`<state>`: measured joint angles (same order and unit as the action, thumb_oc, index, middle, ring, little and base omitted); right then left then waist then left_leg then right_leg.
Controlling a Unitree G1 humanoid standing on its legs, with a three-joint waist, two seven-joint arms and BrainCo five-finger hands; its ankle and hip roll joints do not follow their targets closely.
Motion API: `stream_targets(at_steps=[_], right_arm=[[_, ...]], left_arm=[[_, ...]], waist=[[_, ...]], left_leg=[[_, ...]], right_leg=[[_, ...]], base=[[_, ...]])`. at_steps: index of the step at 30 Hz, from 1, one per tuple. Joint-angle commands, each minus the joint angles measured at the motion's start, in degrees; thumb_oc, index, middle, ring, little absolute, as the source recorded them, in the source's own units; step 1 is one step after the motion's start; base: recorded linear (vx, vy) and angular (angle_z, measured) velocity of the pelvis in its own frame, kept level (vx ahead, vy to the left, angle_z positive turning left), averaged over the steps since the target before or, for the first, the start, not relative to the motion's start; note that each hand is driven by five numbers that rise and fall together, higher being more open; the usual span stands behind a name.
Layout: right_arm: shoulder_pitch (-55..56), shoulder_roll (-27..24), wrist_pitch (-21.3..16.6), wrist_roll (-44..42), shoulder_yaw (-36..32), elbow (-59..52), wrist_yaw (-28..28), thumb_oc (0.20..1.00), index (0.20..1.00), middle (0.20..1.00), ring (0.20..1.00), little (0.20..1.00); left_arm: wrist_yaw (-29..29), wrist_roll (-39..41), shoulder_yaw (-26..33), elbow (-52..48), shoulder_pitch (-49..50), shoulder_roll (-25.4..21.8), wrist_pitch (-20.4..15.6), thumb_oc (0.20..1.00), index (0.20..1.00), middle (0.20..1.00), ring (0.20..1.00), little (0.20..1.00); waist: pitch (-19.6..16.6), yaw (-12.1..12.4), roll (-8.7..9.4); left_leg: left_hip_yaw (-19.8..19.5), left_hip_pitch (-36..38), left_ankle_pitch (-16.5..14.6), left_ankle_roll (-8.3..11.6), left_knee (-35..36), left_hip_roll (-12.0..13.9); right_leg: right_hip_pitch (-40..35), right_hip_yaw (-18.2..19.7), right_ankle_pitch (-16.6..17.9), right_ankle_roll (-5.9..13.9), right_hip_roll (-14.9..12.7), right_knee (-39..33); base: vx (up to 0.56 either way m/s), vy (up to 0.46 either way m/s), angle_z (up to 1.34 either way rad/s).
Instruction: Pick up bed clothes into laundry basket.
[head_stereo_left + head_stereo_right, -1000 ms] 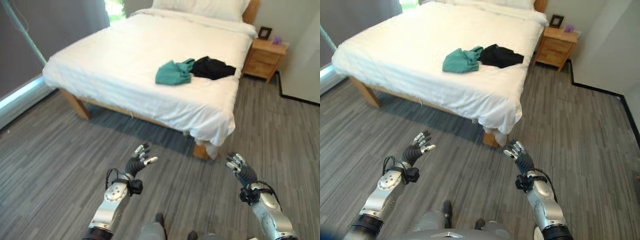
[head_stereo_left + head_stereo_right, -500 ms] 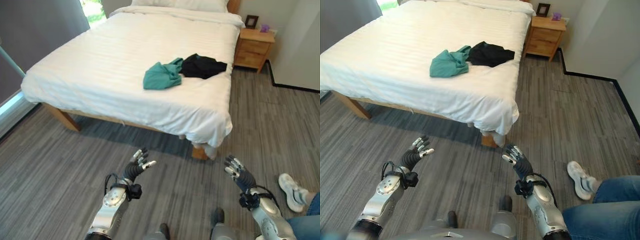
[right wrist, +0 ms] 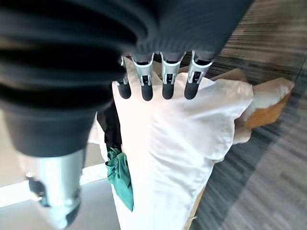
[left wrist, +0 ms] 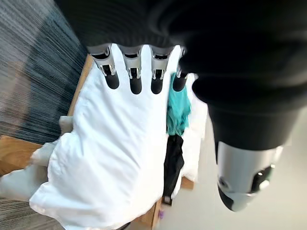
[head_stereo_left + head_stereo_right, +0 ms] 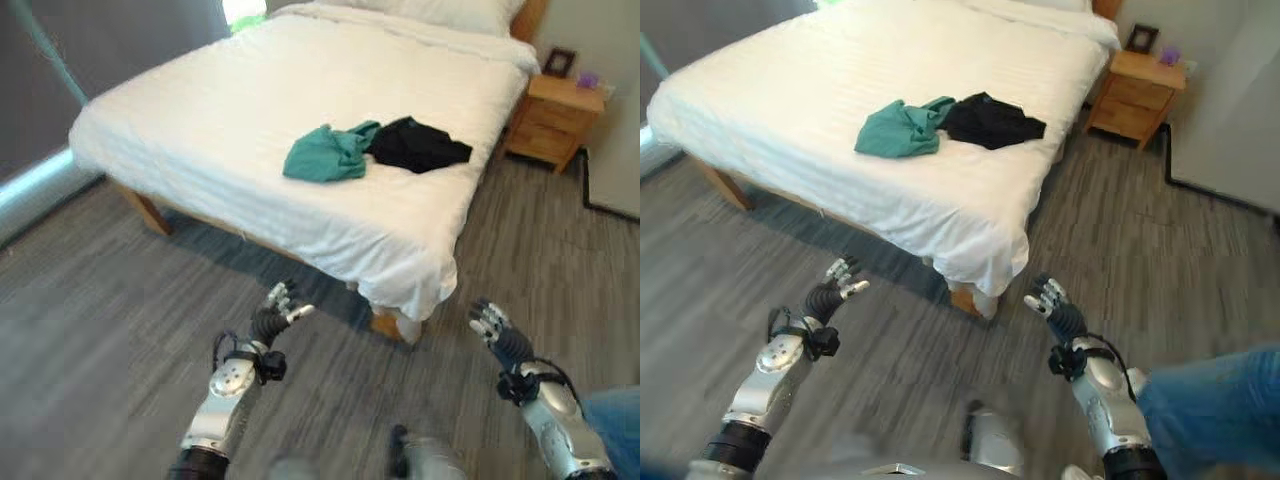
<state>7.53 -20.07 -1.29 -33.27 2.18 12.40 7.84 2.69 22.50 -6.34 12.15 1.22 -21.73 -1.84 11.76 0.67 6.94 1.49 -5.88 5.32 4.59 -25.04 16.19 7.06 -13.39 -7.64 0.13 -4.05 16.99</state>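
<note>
The right eye view takes in a person's blue trouser leg (image 5: pixel 1210 395) at the floor's right edge. A teal garment (image 5: pixel 325 155) and a black garment (image 5: pixel 415 143) lie touching near the bed's (image 5: pixel 250 100) right edge, well apart from both hands. The left robot hand (image 5: pixel 275 312) and right robot hand (image 5: pixel 492 327) hang over the floor, fingers straight and apart, holding nothing.
</note>
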Motion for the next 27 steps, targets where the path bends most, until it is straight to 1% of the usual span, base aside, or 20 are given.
stream_targets(at_steps=[1, 2, 3, 4, 6, 7, 8, 9, 11, 12, 13, 14, 15, 16, 17, 19, 21, 24, 25, 27], right_arm=[[-0.71, -2.81, -1.98, -2.43, -0.52, -5.05, -0.73, 1.000, 1.000, 1.000, 1.000, 1.000], [-0.56, -3.07, -1.81, -2.40, -0.77, -4.72, -0.92, 1.000, 1.000, 1.000, 1.000, 1.000], [-0.41, -2.75, -1.66, -3.41, -1.54, -4.48, -1.20, 1.000, 1.000, 1.000, 1.000, 1.000], [-0.19, -2.36, -2.03, -4.03, -1.75, -4.28, -1.30, 1.000, 1.000, 1.000, 1.000, 1.000], [-0.33, -1.99, -2.25, -3.77, -1.31, -4.18, -1.44, 1.000, 1.000, 1.000, 1.000, 1.000], [-0.28, -1.97, -2.25, -3.76, -1.32, -4.18, -1.44, 1.000, 1.000, 1.000, 1.000, 1.000], [-0.59, -1.73, -2.24, -3.85, -0.71, -4.10, -1.35, 1.000, 1.000, 1.000, 1.000, 1.000], [-1.54, -1.19, -2.20, -4.09, 1.09, -4.93, -0.53, 1.000, 1.000, 1.000, 1.000, 1.000], [-1.78, -1.05, -2.02, -3.84, 1.63, -5.19, 0.06, 1.000, 1.000, 1.000, 1.000, 1.000], [-2.69, -1.06, -1.36, -2.55, 2.34, -6.16, 1.22, 1.000, 1.000, 1.000, 1.000, 1.000], [-2.98, -0.88, -1.09, -2.08, 2.63, -6.65, 1.20, 1.000, 1.000, 1.000, 1.000, 1.000], [-2.91, -0.85, -1.07, -2.06, 2.69, -6.70, 1.17, 1.000, 1.000, 1.000, 1.000, 1.000], [-3.24, -0.24, -1.39, -1.97, 3.39, -6.83, 1.59, 1.000, 1.000, 1.000, 1.000, 1.000], [-4.24, 0.32, -1.71, -1.23, 3.92, -6.25, 1.34, 1.000, 1.000, 1.000, 1.000, 1.000], [-6.27, 2.05, -1.85, -1.38, 5.89, -5.17, 0.52, 1.000, 1.000, 1.000, 1.000, 1.000], [-5.79, 3.05, -1.17, -2.33, 6.17, -4.75, 1.74, 1.000, 1.000, 1.000, 1.000, 1.000], [-4.92, 2.25, -0.95, 1.47, 6.30, -5.26, 2.51, 1.000, 1.000, 1.000, 1.000, 1.000], [-4.66, 2.84, -0.89, 0.02, 5.98, -5.04, 1.52, 1.000, 1.000, 1.000, 1.000, 1.000], [-4.67, 2.84, -0.89, -0.02, 5.97, -5.04, 1.52, 1.000, 1.000, 1.000, 1.000, 1.000], [-3.21, 3.21, -0.97, -0.88, 4.42, -5.49, 1.25, 1.000, 1.000, 1.000, 1.000, 1.000]], left_arm=[[0.45, 3.21, 0.59, -5.05, -2.07, -1.05, -2.01, 1.000, 1.000, 1.000, 1.000, 1.000], [0.29, 3.44, 0.48, -5.00, -2.42, -0.75, -2.06, 1.000, 1.000, 1.000, 1.000, 1.000], [0.32, 4.23, 0.19, -4.67, -2.75, -0.43, -2.37, 1.000, 1.000, 1.000, 1.000, 1.000], [0.08, 4.04, -0.42, -3.94, -3.13, -0.35, -2.79, 1.000, 1.000, 1.000, 1.000, 1.000], [-0.26, 3.08, -1.15, -3.23, -3.25, -0.36, -3.00, 1.000, 1.000, 1.000, 1.000, 1.000], [-0.28, 3.06, -1.20, -3.20, -3.24, -0.35, -3.03, 1.000, 1.000, 1.000, 1.000, 1.000], [-0.21, 3.05, -1.48, -2.85, -3.01, -0.08, -3.09, 1.000, 1.000, 1.000, 1.000, 1.000], [0.16, 2.30, -1.70, -2.37, -2.40, 0.16, -2.97, 1.000, 1.000, 1.000, 1.000, 1.000], [0.66, 1.97, -1.55, -2.39, -1.68, 0.32, -2.81, 1.000, 1.000, 1.000, 1.000, 1.000], [1.14, 1.63, -1.18, -2.91, -0.26, 0.33, -2.47, 1.000, 1.000, 1.000, 1.000, 1.000], [1.23, 2.22, -0.74, -3.18, 0.41, 0.36, -2.45, 1.000, 1.000, 1.000, 1.000, 1.000], [1.25, 2.24, -0.70, -3.24, 0.52, 0.32, -2.42, 1.000, 1.000, 1.000, 1.000, 1.000], [1.26, 2.34, -1.03, -3.13, 1.08, 0.68, -2.56, 1.000, 1.000, 1.000, 1.000, 1.000], [1.38, 2.59, -1.04, -2.78, 1.31, 0.83, -2.40, 1.000, 1.000, 1.000, 1.000, 1.000], [0.75, 2.59, -0.56, -3.24, 1.46, 0.25, -2.38, 1.000, 1.000, 1.000, 1.000, 1.000], [1.12, 2.29, -0.82, -3.31, 1.42, -0.27, -2.28, 1.000, 1.000, 1.000, 1.000, 1.000], [1.24, 2.17, -0.59, -3.52, 1.85, -0.67, -2.21, 1.000, 1.000, 1.000, 1.000, 1.000], [1.07, 2.03, -0.68, -4.16, 0.79, -1.78, -2.12, 1.000, 1.000, 1.000, 1.000, 1.000], [1.07, 2.05, -0.69, -4.15, 0.77, -1.81, -2.11, 1.000, 1.000, 1.000, 1.000, 1.000], [1.28, 3.11, -2.08, -4.13, -0.72, -2.13, -2.27, 1.000, 1.000, 1.000, 1.000, 1.000]], waist=[[2.81, 0.09, -1.62], [3.22, 0.58, -1.62], [3.01, 1.01, -1.63], [2.96, 2.21, -2.27], [2.75, 3.36, -2.80], [2.77, 3.31, -2.59], [2.44, 4.18, -2.97], [1.67, 5.69, -4.26], [1.23, 6.09, -4.19], [0.03, 7.43, -4.37], [-1.11, 7.39, -4.22], [-1.03, 7.50, -4.09], [-1.77, 7.43, -3.97], [-2.24, 8.06, -2.81], [-1.80, 9.02, -1.71], [-1.03, 8.57, -2.09], [-0.85, 8.25, -2.61], [0.38, 7.38, -3.40], [0.55, 7.25, -3.31], [1.42, 6.12, -3.30]], left_leg=[[1.18, 3.88, 4.60, -0.78, -13.08, 0.34], [2.15, 1.09, 2.97, -0.57, -14.14, -1.55], [5.19, -3.86, 2.44, 0.11, -11.33, -2.64], [6.06, -6.11, 2.03, 0.53, -3.92, -4.72], [6.42, -8.22, 2.31, 0.13, 4.23, -7.95], [6.51, -7.89, 2.38, 0.07, 4.63, -8.26], [6.82, -8.56, 2.49, -0.53, 9.78, -10.62], [6.95, -8.82, 5.93, -0.51, 19.26, -14.05], [9.03, -8.37, 7.35, -0.25, 22.31, -14.88], [10.10, -8.61, 8.61, -0.30, 23.92, -15.26], [11.04, -7.15, 6.41, -2.02, 23.88, -15.55], [11.24, -6.96, 6.19, -2.09, 23.79, -15.64], [11.16, -6.39, 5.80, -3.21, 23.52, -15.80], [11.54, -6.04, 4.41, -4.21, 21.84, -16.47], [13.38, -3.50, 1.92, -6.28, 21.48, -16.19], [12.80, 0.30, 0.48, -7.44, 22.77, -15.85], [11.60, 3.81, -1.26, -8.27, 24.32, -15.75], [9.46, 7.95, -2.13, -7.83, 26.56, -14.98], [9.31, 8.21, -2.15, -7.79, 26.69, -15.10], [5.55, 9.43, -3.55, -7.19, 26.56, -14.94]], right_leg=[[-8.61, 3.34, 6.57, 2.93, -2.01, -12.83], [-10.12, 3.60, 6.16, 2.87, -1.46, -13.40], [-12.08, 3.00, 5.46, 3.15, -1.53, -14.64], [-14.10, 2.74, 4.53, 3.55, -1.16, -15.78], [-15.63, 2.63, 3.76, 3.71, -0.53, -16.53], [-15.83, 2.56, 3.64, 3.80, -0.80, -16.59], [-17.14, 2.58, 3.10, 4.02, -0.11, -17.28], [-19.61, 3.14, 2.32, 4.10, 2.38, -18.42], [-21.34, 3.36, 1.65, 4.21, 2.91, -19.23], [-23.36, 4.03, 0.61, 4.60, 3.32, -19.36], [-24.04, 4.06, -0.53, 4.96, 3.20, -18.99], [-24.17, 4.19, -0.68, 5.05, 3.01, -18.89], [-24.40, 4.06, -1.66, 5.29, 2.87, -18.04], [-24.13, 4.15, -1.56, 6.24, 1.34, -13.50], [-19.76, 4.61, 3.50, 10.24, -1.47, -0.75], [-15.00, 4.90, 7.85, 11.85, -2.57, 9.57], [-11.23, 2.66, 11.00, 11.79, -4.26, 14.19], [-6.15, 0.10, 9.24, 9.98, -8.21, 11.77], [-6.38, -0.05, 8.97, 9.99, -8.35, 11.92], [-4.34, 3.55, 8.12, 9.57, -8.05, 5.27]], base=[[0.17, -0.249, -0.33], [0.26, -0.261, -0.42], [0.46, -0.328, -0.42], [0.45, -0.233, -0.03], [0.31, -0.081, 0.57], [0.27, -0.047, 0.50], [0.46, -0.068, 0.17], [0.62, -0.095, 0.20], [0.49, -0.060, 0.36], [0.47, -0.017, 0.08], [0.46, -0.013, -0.46], [0.31, 0.026, -0.77], [0.34, 0.047, -0.48], [0.56, 0.112, 0.05], [0.47, 0.117, 0.01], [0.33, 0.103, -0.91], [0.30, 0.071, -0.24], [0.22, -0.020, 0.01], [0.26, -0.115, 0.04], [0.29, -0.166, 0.23]])
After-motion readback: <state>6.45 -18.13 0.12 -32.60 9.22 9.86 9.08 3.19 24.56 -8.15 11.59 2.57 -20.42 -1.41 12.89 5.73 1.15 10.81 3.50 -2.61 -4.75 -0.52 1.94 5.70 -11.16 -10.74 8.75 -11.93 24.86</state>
